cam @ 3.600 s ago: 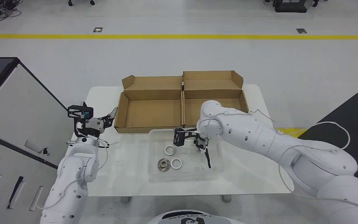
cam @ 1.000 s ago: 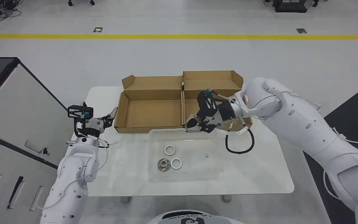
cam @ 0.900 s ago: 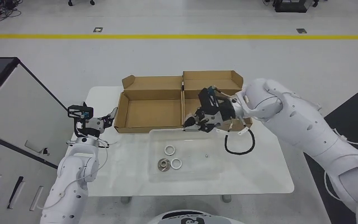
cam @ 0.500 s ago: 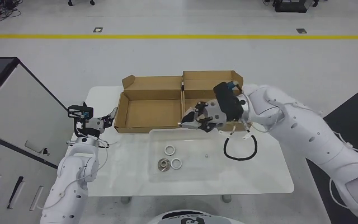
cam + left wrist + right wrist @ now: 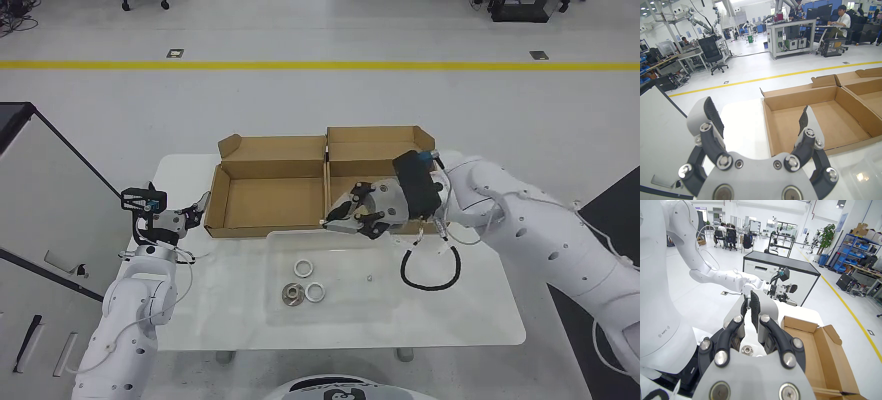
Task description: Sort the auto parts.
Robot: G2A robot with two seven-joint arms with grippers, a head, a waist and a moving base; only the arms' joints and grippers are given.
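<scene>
The right claw has swung from the tray to the far side, clenched on a small bolt, now over the wall between the left box and right box: a drop doesn't look close. The left claw hangs released, left of the boxes.

A white ring and a second ring, just beside a metal hub, lie on the near side of the left cardboard box. The right gripper pinches a threaded bolt.
</scene>
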